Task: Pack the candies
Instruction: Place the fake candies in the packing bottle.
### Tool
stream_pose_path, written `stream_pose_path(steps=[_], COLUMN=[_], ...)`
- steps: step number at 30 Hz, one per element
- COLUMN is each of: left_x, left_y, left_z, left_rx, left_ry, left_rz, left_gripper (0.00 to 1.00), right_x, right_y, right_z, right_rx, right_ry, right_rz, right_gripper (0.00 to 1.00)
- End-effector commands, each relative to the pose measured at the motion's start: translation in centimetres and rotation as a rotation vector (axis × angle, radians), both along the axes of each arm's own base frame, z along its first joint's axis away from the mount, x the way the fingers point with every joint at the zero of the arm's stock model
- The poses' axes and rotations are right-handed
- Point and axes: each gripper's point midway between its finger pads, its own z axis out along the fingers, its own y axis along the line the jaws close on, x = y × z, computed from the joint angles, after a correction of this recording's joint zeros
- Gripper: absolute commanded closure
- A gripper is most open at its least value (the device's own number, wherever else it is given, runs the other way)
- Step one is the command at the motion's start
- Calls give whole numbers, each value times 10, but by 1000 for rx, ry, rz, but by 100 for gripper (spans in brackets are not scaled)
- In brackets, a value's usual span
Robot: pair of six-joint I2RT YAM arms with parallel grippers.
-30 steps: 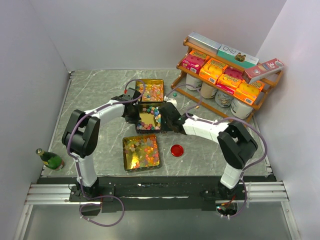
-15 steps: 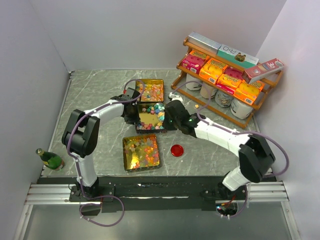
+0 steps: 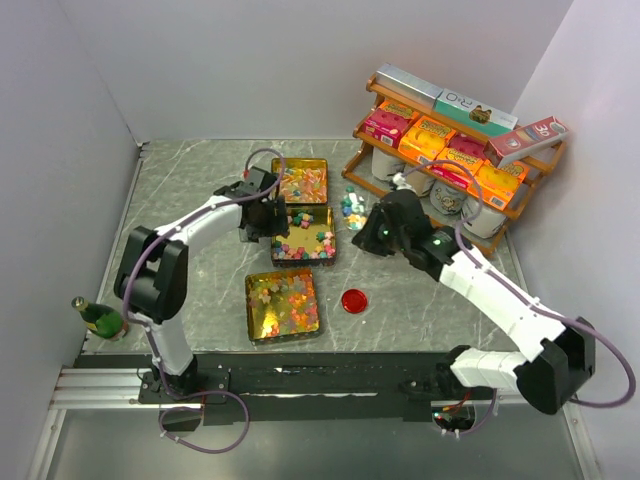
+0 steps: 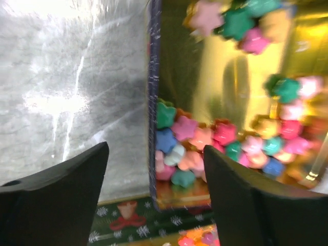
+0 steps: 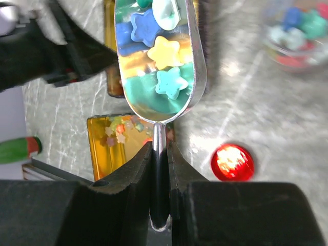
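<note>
Star-shaped candies in pink, green and blue lie in the middle gold-lined tin. My left gripper is open and straddles that tin's left wall without touching it; in the top view the left gripper stands at the tin's left edge. My right gripper is shut on the handle of a metal scoop, which carries blue, yellow and teal candies. In the top view the right gripper is just right of the middle tin, near a small glass jar of candies.
Another tin of candies sits behind the middle one, and a third in front. A red round lid lies on the table. A wooden shelf with boxes stands at the back right. A green bottle stands at the front left.
My left gripper has opened and let go of the middle tin's wall. My right arm has lifted the loaded scoop out of the tin and drawn it to the right.
</note>
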Motion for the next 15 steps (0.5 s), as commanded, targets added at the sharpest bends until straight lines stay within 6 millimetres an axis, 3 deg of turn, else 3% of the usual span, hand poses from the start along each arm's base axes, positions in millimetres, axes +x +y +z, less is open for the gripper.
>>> stream_pose_path(steps=[1, 4, 8, 15], left_x=[12, 10, 8, 0], left_y=[-1, 6, 11, 22], left_z=[59, 74, 89, 82], left_rx=[-34, -22, -34, -29], left_ry=[-128, -166, -216, -256], left_rz=[17, 35, 61, 96], left_gripper=[13, 2, 4, 4], right_x=[-6, -12, -24, -22], right_y=[-33, -53, -74, -75], right_z=[14, 13, 6, 10], right_rx=[15, 13, -3, 57], right_ry=[37, 62, 138, 219], right_rz=[-116, -159, -194, -141], right_gripper=[100, 100, 100, 100])
